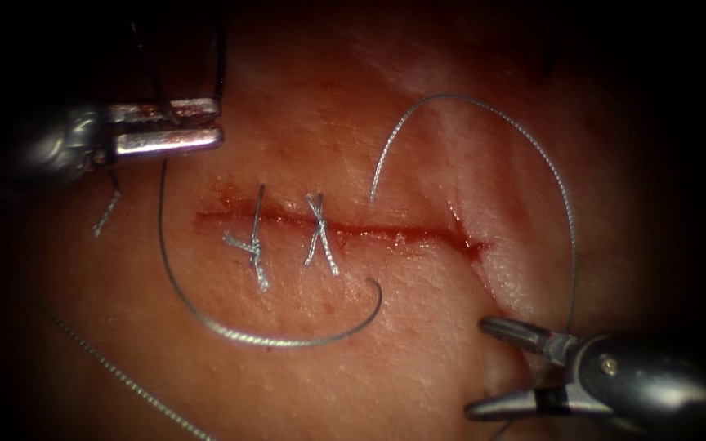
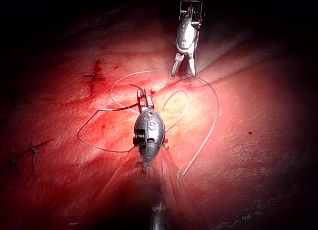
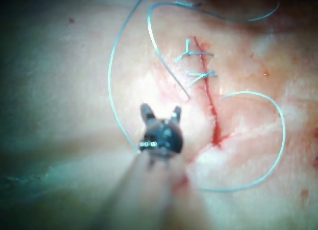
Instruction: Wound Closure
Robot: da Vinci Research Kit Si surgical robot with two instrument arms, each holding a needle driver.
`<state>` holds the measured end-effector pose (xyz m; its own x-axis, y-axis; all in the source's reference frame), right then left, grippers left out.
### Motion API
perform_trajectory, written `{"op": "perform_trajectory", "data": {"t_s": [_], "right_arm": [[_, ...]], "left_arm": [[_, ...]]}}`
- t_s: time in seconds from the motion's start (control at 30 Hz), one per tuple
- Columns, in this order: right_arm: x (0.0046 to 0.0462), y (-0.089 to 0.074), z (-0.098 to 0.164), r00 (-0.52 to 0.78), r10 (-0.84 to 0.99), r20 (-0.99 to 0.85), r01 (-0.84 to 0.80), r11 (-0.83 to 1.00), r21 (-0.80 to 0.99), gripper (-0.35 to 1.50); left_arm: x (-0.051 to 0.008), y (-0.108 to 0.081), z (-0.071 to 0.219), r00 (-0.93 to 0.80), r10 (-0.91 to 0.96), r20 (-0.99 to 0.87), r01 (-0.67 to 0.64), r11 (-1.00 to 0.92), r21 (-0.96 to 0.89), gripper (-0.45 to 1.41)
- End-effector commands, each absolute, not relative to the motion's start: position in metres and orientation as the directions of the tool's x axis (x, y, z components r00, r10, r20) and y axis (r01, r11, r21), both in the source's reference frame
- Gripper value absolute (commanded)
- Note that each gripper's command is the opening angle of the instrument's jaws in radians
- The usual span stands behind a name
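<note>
Left hand (image 1: 214, 124) grips needle (image 1: 206, 318); right hand (image 1: 484, 367) gapes empty below cut (image 1: 345, 233).

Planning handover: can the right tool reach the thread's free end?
Probably yes: the right tool, open and empty, has bare tissue between it and the thread's free end below the cut; left tool holds the needle.
</note>
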<state>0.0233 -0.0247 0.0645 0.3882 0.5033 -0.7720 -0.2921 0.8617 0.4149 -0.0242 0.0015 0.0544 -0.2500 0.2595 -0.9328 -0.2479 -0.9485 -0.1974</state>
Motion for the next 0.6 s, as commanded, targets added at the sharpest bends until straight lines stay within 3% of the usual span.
{"op": "perform_trajectory", "data": {"t_s": [0.03,0.33,0.4,0.47,0.5,0.53,0.6], "right_arm": [[0.0255,-0.0241,0.0663,0.394,0.483,-0.782,-0.291,0.872,0.393,1.13],[0.0307,-0.0238,0.0735,0.419,0.436,-0.796,-0.299,0.895,0.332,1.10],[0.0311,-0.0239,0.0745,0.423,0.431,-0.797,-0.302,0.896,0.325,0.98],[0.0313,-0.0238,0.0746,0.423,0.432,-0.796,-0.304,0.896,0.325,0.53],[0.0315,-0.0237,0.0746,0.426,0.433,-0.795,-0.298,0.896,0.329,-0.11],[0.0315,-0.0236,0.0746,0.426,0.427,-0.798,-0.274,0.901,0.336,-0.35],[0.0313,-0.0237,0.0746,0.424,0.423,-0.801,-0.226,0.906,0.359,-0.35]], "left_arm": [[-0.0248,0.0013,0.0550,-0.251,0.259,-0.933,-0.252,-0.948,-0.196,-0.45],[-0.0250,0.0010,0.0551,-0.250,0.257,-0.933,-0.249,-0.949,-0.195,-0.45],[-0.0250,0.0010,0.0551,-0.250,0.257,-0.933,-0.250,-0.949,-0.194,-0.45],[-0.0250,0.0009,0.0551,-0.249,0.257,-0.934,-0.247,-0.949,-0.195,-0.45],[-0.0251,0.0009,0.0551,-0.249,0.256,-0.934,-0.248,-0.949,-0.194,-0.45],[-0.0251,0.0009,0.0551,-0.249,0.256,-0.934,-0.248,-0.949,-0.194,-0.45],[-0.0252,0.0008,0.0551,-0.249,0.256,-0.934,-0.248,-0.949,-0.194,-0.45]]}}
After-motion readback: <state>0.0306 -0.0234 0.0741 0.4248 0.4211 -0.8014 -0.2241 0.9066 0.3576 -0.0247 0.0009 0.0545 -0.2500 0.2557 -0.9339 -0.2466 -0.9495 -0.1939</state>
